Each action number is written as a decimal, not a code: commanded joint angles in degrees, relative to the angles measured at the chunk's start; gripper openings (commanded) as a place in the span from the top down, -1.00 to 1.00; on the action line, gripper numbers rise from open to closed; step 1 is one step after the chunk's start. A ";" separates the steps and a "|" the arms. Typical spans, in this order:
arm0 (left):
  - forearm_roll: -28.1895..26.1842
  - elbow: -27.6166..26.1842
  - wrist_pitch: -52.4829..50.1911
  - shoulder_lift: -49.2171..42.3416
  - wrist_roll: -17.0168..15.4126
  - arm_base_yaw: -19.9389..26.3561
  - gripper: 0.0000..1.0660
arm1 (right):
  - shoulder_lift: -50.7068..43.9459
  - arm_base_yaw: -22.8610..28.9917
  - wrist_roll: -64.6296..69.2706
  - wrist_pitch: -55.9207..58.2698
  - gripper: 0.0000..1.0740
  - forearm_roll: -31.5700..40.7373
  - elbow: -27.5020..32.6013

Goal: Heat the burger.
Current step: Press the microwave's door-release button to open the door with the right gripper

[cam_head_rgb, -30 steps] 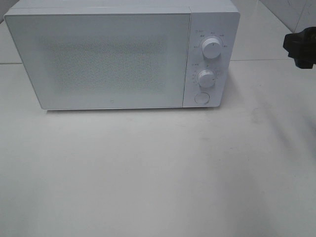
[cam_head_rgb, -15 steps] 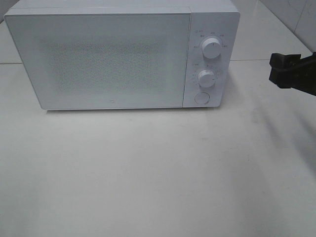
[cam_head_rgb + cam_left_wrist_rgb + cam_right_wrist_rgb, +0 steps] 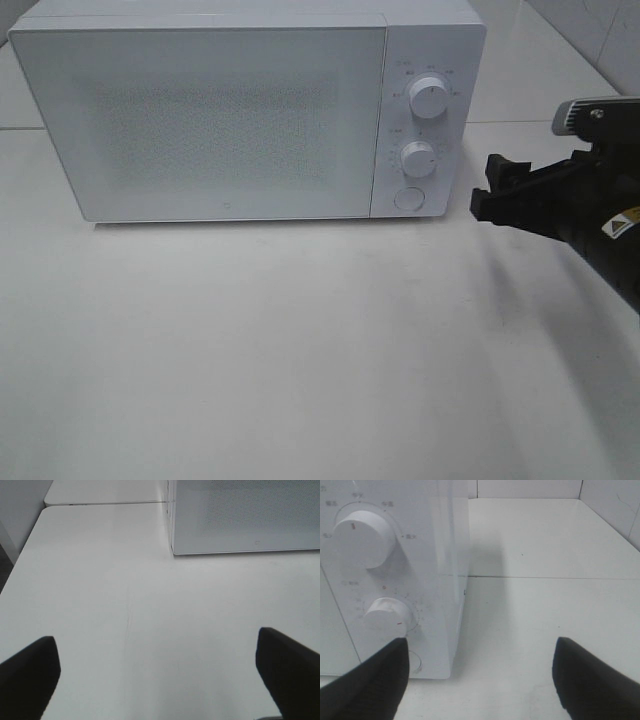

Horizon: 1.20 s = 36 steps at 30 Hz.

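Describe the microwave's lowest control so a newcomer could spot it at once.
The white microwave fills the back of the table, with a narrow control panel right of its door. An upper knob and a lower knob stick out there; below them sits the round button, flat with no pointer line.

My right claw reaches in from the right edge of the high view, arm nearly level, its black fingers spread wide and empty. My left claw shows only in its own wrist view, tilted downward, jaws standing well apart, gripping nothing.
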 commanded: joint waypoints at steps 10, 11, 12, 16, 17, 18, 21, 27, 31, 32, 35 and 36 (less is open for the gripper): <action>0.06 0.17 -0.40 -0.29 -0.23 0.06 -0.88 | 4.13 13.87 -3.95 -5.90 -0.42 16.39 -1.03; 0.06 0.17 -0.40 -0.29 -0.23 0.06 -0.88 | 4.93 14.84 -4.47 -6.30 -0.42 16.90 -1.66; 0.06 0.17 -0.40 -0.29 -0.23 0.06 -0.88 | 4.93 14.84 -4.47 -6.30 -0.42 16.90 -1.66; 0.06 0.17 -0.40 -0.29 -0.23 0.06 -0.88 | 6.70 16.56 -4.53 -6.19 -0.42 17.93 -3.21; 0.06 0.17 -0.40 -0.29 -0.23 0.06 -0.88 | 7.45 17.42 -4.53 -6.19 -0.42 18.28 -3.90; 0.06 0.17 -0.40 -0.29 -0.23 0.06 -0.88 | 7.45 17.42 -4.53 -6.19 -0.42 18.28 -3.90; 0.06 0.17 -0.40 -0.29 -0.23 0.06 -0.88 | 8.54 17.99 -4.53 -6.07 -0.41 19.14 -4.93; 0.06 0.17 -0.40 -0.29 -0.23 0.06 -0.88 | 10.37 17.99 -4.07 -4.13 -0.41 18.85 -6.53; 0.06 0.17 -0.40 -0.29 -0.23 0.06 -0.88 | 10.37 17.99 2.01 -4.18 -0.38 18.79 -6.76; 0.06 0.17 -0.40 -0.29 -0.23 0.06 -0.88 | 10.37 17.99 2.01 -4.18 -0.38 18.79 -6.76; 0.06 0.17 -0.40 -0.29 -0.23 0.06 -0.88 | 10.37 17.99 9.17 -4.07 -0.33 18.79 -6.76; 0.06 0.17 -0.40 -0.29 -0.23 0.06 -0.88 | 10.37 17.99 14.67 -4.07 -0.27 18.79 -6.76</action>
